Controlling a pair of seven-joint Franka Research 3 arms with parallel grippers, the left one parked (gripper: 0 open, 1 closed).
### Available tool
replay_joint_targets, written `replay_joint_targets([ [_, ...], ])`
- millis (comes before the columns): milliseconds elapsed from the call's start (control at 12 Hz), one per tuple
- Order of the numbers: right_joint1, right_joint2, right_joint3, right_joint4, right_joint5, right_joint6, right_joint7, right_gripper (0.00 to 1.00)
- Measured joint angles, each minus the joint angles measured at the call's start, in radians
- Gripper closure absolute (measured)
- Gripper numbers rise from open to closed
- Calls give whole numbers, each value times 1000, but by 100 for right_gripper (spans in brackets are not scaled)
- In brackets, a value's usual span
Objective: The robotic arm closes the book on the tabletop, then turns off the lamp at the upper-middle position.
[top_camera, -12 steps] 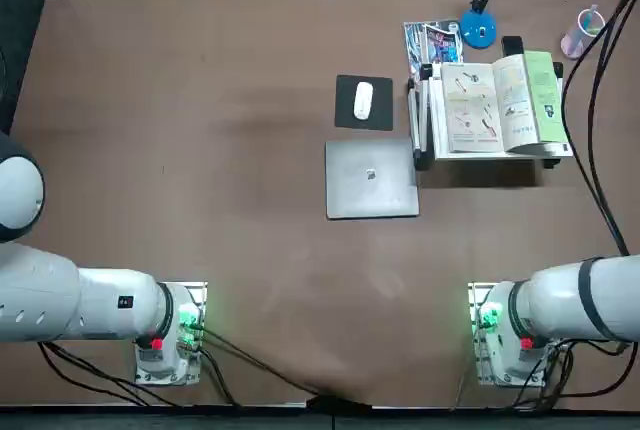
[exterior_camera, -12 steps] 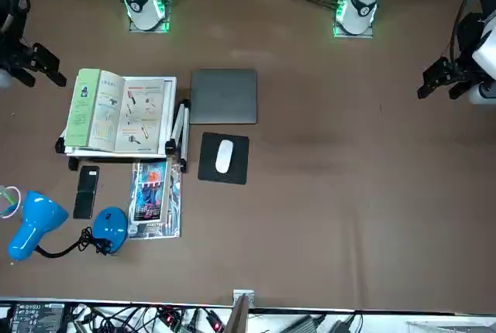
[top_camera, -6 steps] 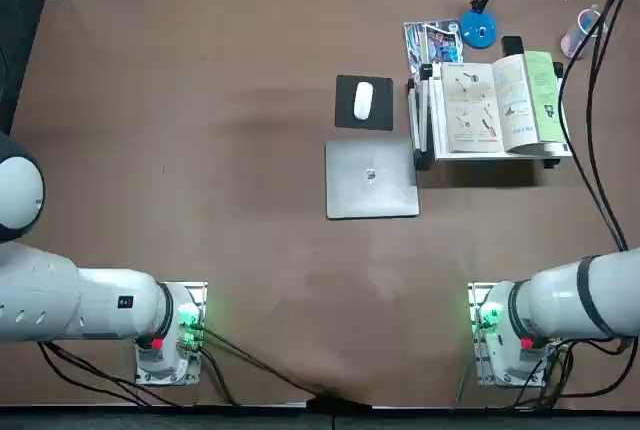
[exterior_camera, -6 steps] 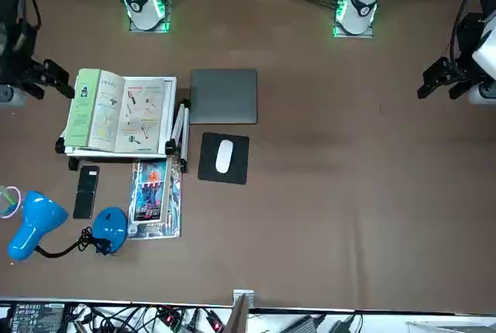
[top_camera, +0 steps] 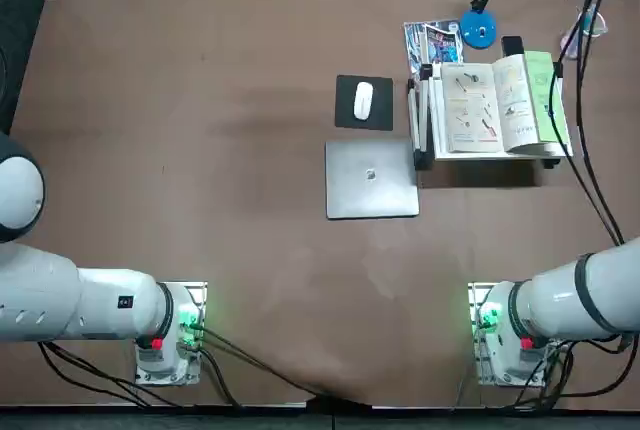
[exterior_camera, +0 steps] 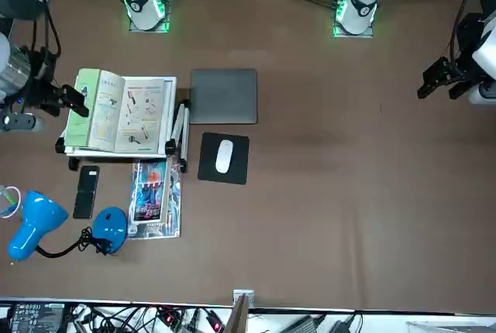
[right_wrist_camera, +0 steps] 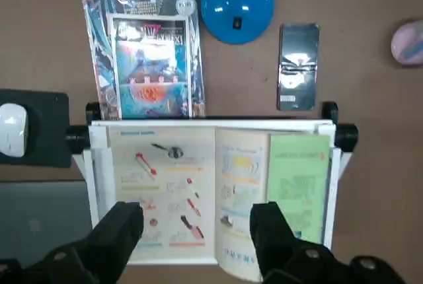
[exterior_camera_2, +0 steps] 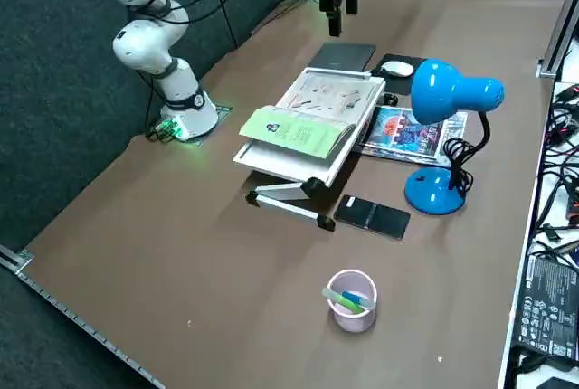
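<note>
The book [top_camera: 495,105] lies open on a white stand, with white illustrated pages and a green page on the robot's right [right_wrist_camera: 297,185]. My right gripper [right_wrist_camera: 195,234] hovers above it, open, with nothing between its fingers [right_wrist_camera: 115,234]. In the front view the gripper [exterior_camera: 76,102] is over the book's [exterior_camera: 120,112] green edge. In the side view it [exterior_camera_2: 336,9] hangs well above the table. The lamp has a blue disc base [top_camera: 479,30] beyond the book, and its blue head [exterior_camera_2: 448,90] rises over the magazine. The lamp [exterior_camera: 111,224] stands apart from the gripper.
A blue-toned magazine [top_camera: 433,42] and a black phone [exterior_camera: 87,191] lie between the book stand and the lamp. A pink cup [exterior_camera_2: 351,298] stands at the far right corner. A grey laptop [top_camera: 371,178] and a white mouse [top_camera: 363,100] on a black pad lie to the book's left.
My right gripper has moved a little inward and down from just beside the book and now hangs over its green page. The book and lamp have not moved.
</note>
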Motion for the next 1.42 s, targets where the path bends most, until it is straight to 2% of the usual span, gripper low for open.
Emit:
replay_joint_targets([
  [417,9,21,0,-93,0,199,1,0],
  [1083,11,128,0,-122,0,379,0,0],
  [1417,27,136,0,-204,0,506,0,0],
])
